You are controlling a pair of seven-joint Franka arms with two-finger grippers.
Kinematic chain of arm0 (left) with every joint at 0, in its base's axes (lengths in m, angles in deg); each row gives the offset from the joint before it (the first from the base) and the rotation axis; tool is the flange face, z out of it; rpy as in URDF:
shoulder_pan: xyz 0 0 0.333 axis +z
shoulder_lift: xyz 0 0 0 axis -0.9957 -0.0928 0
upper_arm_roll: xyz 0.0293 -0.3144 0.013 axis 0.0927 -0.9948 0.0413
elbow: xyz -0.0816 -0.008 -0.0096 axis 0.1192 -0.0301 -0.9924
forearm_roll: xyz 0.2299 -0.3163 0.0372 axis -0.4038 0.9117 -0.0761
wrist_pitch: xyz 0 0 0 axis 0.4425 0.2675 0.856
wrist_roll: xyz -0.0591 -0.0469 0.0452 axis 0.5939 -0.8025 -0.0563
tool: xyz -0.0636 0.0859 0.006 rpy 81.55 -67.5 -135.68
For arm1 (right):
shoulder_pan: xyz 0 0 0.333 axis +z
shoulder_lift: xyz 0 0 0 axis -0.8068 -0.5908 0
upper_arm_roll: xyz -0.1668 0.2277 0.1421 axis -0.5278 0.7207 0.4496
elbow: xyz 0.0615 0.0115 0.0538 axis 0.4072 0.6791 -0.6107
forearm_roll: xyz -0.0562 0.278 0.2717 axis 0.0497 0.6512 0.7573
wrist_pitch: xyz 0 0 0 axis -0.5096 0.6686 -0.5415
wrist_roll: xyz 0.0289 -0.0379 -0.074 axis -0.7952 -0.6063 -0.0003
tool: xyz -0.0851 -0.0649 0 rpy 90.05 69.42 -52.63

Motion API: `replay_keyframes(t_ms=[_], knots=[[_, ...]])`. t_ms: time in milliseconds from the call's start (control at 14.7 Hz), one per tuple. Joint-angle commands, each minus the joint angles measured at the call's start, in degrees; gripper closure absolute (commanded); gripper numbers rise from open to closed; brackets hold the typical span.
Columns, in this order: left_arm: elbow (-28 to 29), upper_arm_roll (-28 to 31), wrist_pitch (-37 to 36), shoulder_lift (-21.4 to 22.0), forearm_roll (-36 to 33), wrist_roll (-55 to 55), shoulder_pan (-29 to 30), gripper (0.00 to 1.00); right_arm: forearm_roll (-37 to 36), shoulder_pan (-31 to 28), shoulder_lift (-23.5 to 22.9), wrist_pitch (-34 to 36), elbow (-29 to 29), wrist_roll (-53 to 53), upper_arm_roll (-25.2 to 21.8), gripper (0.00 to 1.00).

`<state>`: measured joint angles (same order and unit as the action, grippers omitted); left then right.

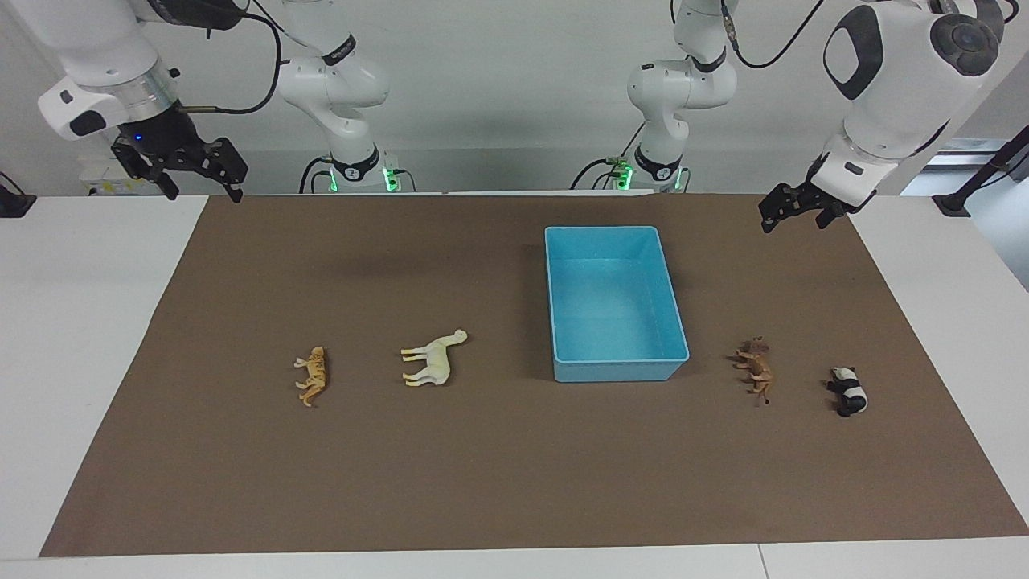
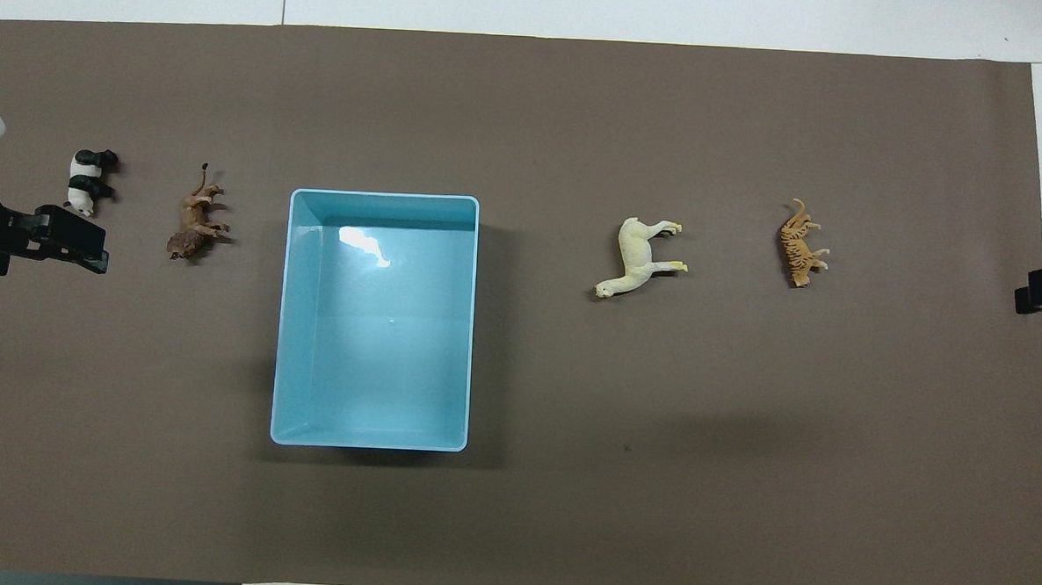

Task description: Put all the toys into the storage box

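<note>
The light blue storage box (image 1: 619,371) (image 2: 282,317) stands empty on the brown mat, off the middle toward the left arm's end. The toys lie on their sides on the mat, in a row level with the box's end farthest from the robots. The orange tiger (image 1: 313,375) (image 2: 800,243) and the cream-white horse (image 1: 434,359) (image 2: 639,258) lie toward the right arm's end. The brown lion (image 1: 756,368) (image 2: 194,225) and the panda (image 1: 849,391) (image 2: 88,181) lie toward the left arm's end. My left gripper (image 1: 793,225) (image 2: 101,243) is open, empty and raised over the mat's left-arm end. My right gripper (image 1: 205,195) is open, empty and raised over the mat's right-arm corner near the robots.
The brown mat (image 1: 514,482) covers most of the white table (image 1: 80,322). Both arm bases stand at the table's edge nearest the robots. Bare mat lies between the toys and the box.
</note>
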<state>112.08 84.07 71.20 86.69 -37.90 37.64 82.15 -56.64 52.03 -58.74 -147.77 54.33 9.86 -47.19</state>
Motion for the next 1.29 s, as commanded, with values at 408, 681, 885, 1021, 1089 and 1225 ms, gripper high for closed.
replay_keyframes(t_ms=[408,681,885,1021,1089,1225], knots=[[2.0,0.3,1.2,1.6,0.4,-0.7,0.0,0.00,0.2,-1.1,1.2,2.7,0.5,0.7,0.7,0.00],[2.0,0.3,1.2,1.6,0.4,-0.7,0.0,0.00,0.2,-1.2,1.3,2.6,0.5,0.8,0.4,0.00],[2.0,0.3,1.2,1.6,0.4,-0.7,0.0,0.00,0.3,-0.8,2.0,1.8,1.8,0.5,0.5,0.00],[2.0,0.3,1.2,1.6,0.4,-0.7,0.0,0.00,0.3,-0.4,3.4,-6.1,7.9,-1.2,0.5,0.00],[2.0,0.3,1.2,1.6,0.4,-0.7,0.0,0.00,0.3,-0.4,3.6,-10.7,11.5,-1.4,0.6,0.00],[2.0,0.3,1.2,1.6,0.4,-0.7,0.0,0.00,0.4,-0.3,1.3,-20.6,17.4,-1.4,0.8,0.00]])
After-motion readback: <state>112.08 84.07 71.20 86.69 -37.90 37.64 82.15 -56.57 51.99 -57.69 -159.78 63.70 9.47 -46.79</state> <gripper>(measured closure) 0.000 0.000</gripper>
